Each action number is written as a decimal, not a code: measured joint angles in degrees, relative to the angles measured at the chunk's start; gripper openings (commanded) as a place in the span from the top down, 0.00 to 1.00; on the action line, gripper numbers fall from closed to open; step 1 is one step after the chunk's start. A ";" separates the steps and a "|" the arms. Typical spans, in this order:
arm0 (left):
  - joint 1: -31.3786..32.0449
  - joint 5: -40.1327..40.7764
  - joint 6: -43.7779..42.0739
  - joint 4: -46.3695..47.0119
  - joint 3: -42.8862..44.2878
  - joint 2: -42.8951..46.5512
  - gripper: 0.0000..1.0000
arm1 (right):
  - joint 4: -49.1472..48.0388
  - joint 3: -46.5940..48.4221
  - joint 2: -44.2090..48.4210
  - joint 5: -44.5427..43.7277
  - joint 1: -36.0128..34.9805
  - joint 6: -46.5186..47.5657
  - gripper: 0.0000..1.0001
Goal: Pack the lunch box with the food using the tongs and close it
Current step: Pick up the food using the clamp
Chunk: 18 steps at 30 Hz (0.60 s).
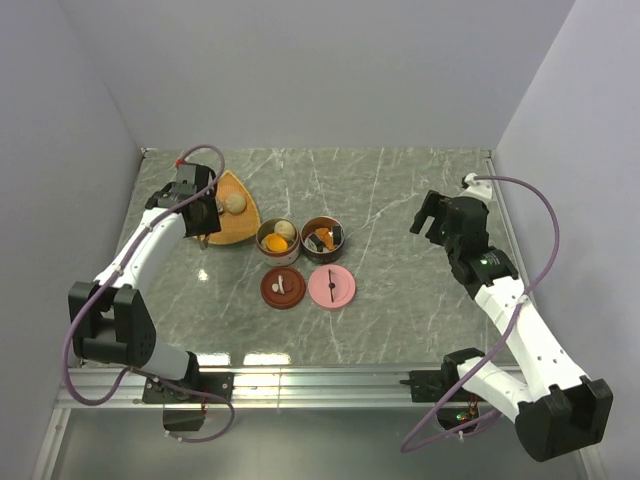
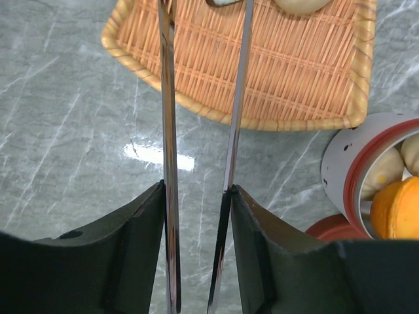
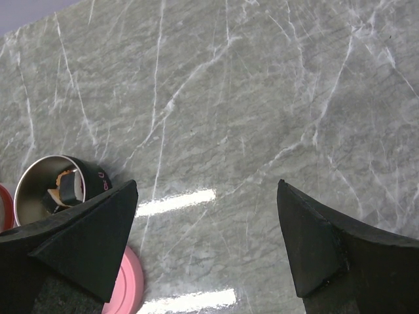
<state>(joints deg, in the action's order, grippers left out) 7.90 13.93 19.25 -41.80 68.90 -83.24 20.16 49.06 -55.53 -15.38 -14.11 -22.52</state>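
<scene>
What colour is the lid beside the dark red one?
The lid is pink; the top external view shows it best.

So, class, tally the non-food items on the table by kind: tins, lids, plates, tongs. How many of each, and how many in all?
Tins: 2
Lids: 2
Plate: 1
Tongs: 1
Total: 6

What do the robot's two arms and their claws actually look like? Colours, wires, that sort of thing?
Both the left arm and the right arm are white tubes linked by chunky black joints. A mauve cable loops loosely along each arm. The left gripper and the right gripper are matte black, each with two wedge-shaped fingers.
</scene>
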 measured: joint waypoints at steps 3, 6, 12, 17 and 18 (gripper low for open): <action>0.00 -0.13 -0.22 0.79 0.00 -1.92 0.51 | -0.07 0.50 -0.74 0.00 0.00 0.31 0.07; 0.00 -0.28 -0.55 0.85 0.02 -3.65 0.53 | -0.09 0.81 -1.25 0.02 0.00 0.57 0.06; 0.00 -0.79 -0.52 0.44 1.46 -5.84 0.59 | -0.15 1.27 -2.25 0.11 0.20 0.98 0.07; 0.00 -1.31 -0.55 -0.81 2.51 -5.88 0.62 | -0.52 1.81 -2.86 0.31 0.26 1.09 0.07; 0.00 -1.53 -0.55 -1.09 2.75 -5.88 0.63 | -0.55 1.92 -3.02 0.39 0.26 1.14 0.07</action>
<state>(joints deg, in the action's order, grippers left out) 7.90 12.40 18.70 -42.89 71.66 -89.12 19.62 50.98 -58.54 -14.98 -13.85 -21.39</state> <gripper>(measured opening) 0.405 0.936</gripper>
